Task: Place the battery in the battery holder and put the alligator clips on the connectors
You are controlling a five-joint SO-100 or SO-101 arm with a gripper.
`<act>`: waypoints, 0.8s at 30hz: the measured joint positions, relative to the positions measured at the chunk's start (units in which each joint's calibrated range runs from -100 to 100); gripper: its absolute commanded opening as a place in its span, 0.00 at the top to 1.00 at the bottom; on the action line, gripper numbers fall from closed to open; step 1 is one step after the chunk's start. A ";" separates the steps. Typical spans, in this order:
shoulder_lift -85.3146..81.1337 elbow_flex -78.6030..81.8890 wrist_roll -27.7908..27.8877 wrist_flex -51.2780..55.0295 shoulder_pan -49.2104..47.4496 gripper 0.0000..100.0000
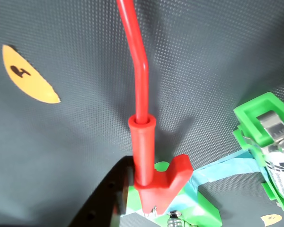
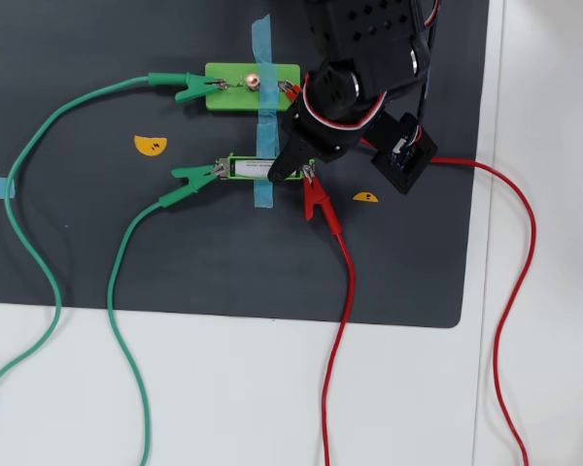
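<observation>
In the overhead view the battery (image 2: 256, 168) lies in the battery holder (image 2: 235, 167) at mid-frame, a green alligator clip (image 2: 196, 176) on its left tab. The hand (image 2: 304, 167) hovers at the right end beside the red alligator clip (image 2: 321, 208); whether it pinches the sleeve I cannot tell. The stiff red wire (image 1: 138, 61) could twist the clip off the tab, and a sideways pull might shift the taped holder.

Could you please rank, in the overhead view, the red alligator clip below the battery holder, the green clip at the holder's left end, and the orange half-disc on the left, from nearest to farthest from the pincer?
1. Red alligator clip, just below the pincer.
2. Green clip, left, at the battery holder's far end.
3. Orange half-disc, farther left on the dark mat.
</observation>
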 measured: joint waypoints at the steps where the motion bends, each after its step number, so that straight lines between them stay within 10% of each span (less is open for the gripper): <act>1: 0.00 0.00 0.00 0.34 0.00 0.63; 14: -23.77 10.57 1.55 4.20 -0.45 0.63; 24: -49.73 21.06 20.52 4.20 -0.34 0.63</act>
